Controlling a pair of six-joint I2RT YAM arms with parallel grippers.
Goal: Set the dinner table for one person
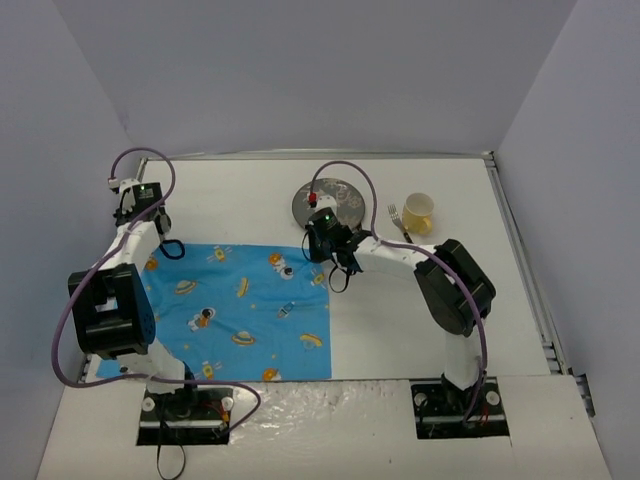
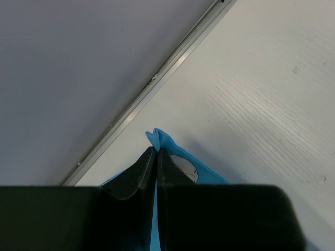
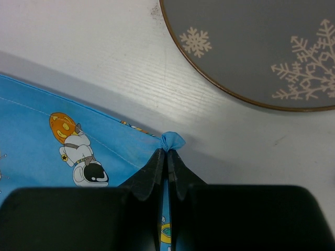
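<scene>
A blue cartoon-print placemat (image 1: 240,310) lies spread on the white dinner table (image 1: 390,330). My left gripper (image 1: 168,247) is shut on the placemat's far left corner (image 2: 159,138), which pokes out past the fingertips (image 2: 149,162). My right gripper (image 1: 330,262) is shut on the far right corner (image 3: 172,140), bunched between its fingertips (image 3: 157,167). A grey snowflake plate (image 1: 328,205) lies just beyond the right gripper and fills the top of the right wrist view, plate (image 3: 251,47). A fork (image 1: 399,222) and a yellow cup (image 1: 418,211) sit to its right.
The table's metal rim (image 2: 157,86) runs close behind the left gripper, with a grey wall beyond. Another rim (image 1: 520,250) borders the right side. Both arm bases (image 1: 185,405) stand at the near edge.
</scene>
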